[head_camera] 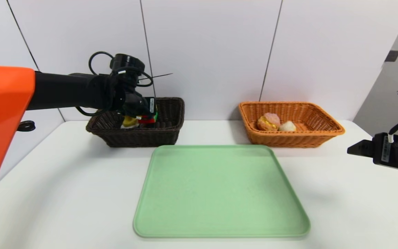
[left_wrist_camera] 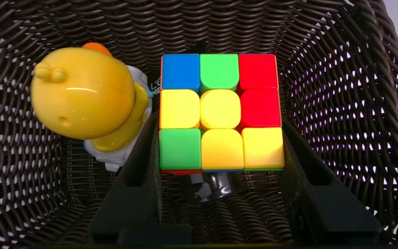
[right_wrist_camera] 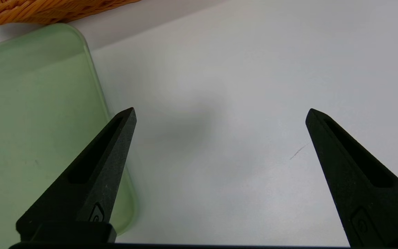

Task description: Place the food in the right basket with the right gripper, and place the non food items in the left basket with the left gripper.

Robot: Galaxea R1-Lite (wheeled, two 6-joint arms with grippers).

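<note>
My left pincer [left_wrist_camera: 221, 117], black with long tapered fingers, is closed on the multicoloured plastic puzzle cube [left_wrist_camera: 220, 109], one finger against each of two opposite sides. The cube sits between them within the walls of the dark brown woven wicker basket [head_camera: 143, 135]. Whether its underside bears on anything below, I cannot tell.

Just beside the cube stands the yellow duck toy on its white-and-blue wheeled car [left_wrist_camera: 85, 93], upright. Partly hidden beneath the cube is a glossy black cap with some white print near it, which I judge to be the black squeeze tube [left_wrist_camera: 212, 186]. Both are inside the dark basket.

Farther out, the pale green rectangular tray [head_camera: 219, 190] bears no item. Beyond it, the orange-tan woven wicker basket [head_camera: 288, 140] holds the round bun with pinkish crackled top and yellow filling [head_camera: 268, 122] and the small pale bun [head_camera: 287, 126], close together.

My right pincer [right_wrist_camera: 220, 116] is parked over the white table [right_wrist_camera: 219, 193] beside the tray, fingers wide apart and holding nothing.

Finding: food sorted; duck and tube delivered. The cube alone remains to be released, after which the left arm should lift clear. I note one risk: the cube may roll off the tube when let go.
</note>
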